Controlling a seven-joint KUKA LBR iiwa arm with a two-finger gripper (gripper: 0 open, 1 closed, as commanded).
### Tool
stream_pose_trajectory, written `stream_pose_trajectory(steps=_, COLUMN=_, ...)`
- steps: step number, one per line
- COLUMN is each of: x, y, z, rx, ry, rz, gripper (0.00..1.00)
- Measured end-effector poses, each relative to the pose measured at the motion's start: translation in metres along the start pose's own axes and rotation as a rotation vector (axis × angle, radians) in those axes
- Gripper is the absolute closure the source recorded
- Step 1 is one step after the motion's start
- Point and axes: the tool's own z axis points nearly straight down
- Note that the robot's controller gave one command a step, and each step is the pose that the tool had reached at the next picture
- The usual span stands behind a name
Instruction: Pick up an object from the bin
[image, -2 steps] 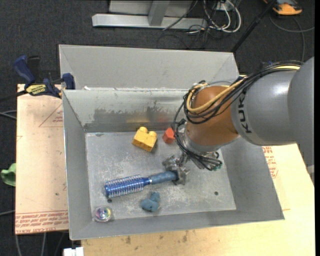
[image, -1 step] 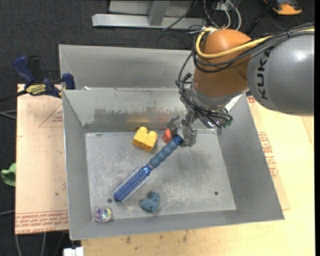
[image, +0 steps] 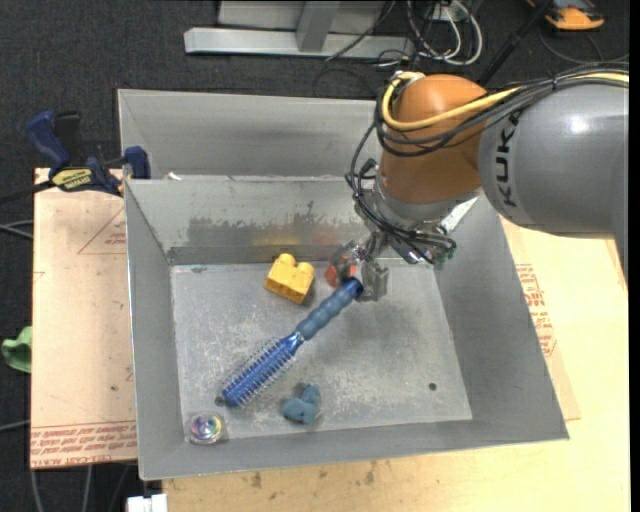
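The blue hairbrush (image: 285, 350) lies slantwise across the middle of the grey metal bin (image: 148, 300). Its bristled head points to the near left corner and its smooth handle rises toward the far right.

At the far left of the bin floor, in the near corner, sits a small clear round thing (image: 205, 428) with a shimmer to it, just beside the brush's bristles but apart from them. Farther in, near the back wall, a yellow toy block (image: 289, 277) stands just left of the brush handle. Toward the front, a small blue lump (image: 301, 404) lies below the brush's middle, near it but not touching. A little red thing (image: 339, 268) lies close to the back wall, right at the tool's left side.

The tool (image: 366, 284) is down at the upper end of the handle, seemingly touching it. How far open it is, and whether it has hold of the handle, I cannot tell. Above it come the orange cover (image: 435, 135), looped cables and the grey arm (image: 570, 165).
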Motion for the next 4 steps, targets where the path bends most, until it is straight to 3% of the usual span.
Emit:
stream_pose_trajectory(steps=1, x=0.005, y=0.002, z=-0.055, rx=0.006, ry=-0.008, rz=-0.03, gripper=1.0)
stream_pose_trajectory(steps=2, x=0.032, y=0.047, z=-0.011, rx=-0.002, ry=0.001, rz=0.162, gripper=1.0)
stream_pose_trajectory(steps=3, x=0.032, y=0.046, z=-0.012, rx=0.0, ry=-0.001, rz=0.161, gripper=0.0)
stream_pose_trajectory(steps=4, x=0.041, y=0.045, z=0.088, rx=-0.003, ry=0.005, rz=0.185, gripper=0.0)
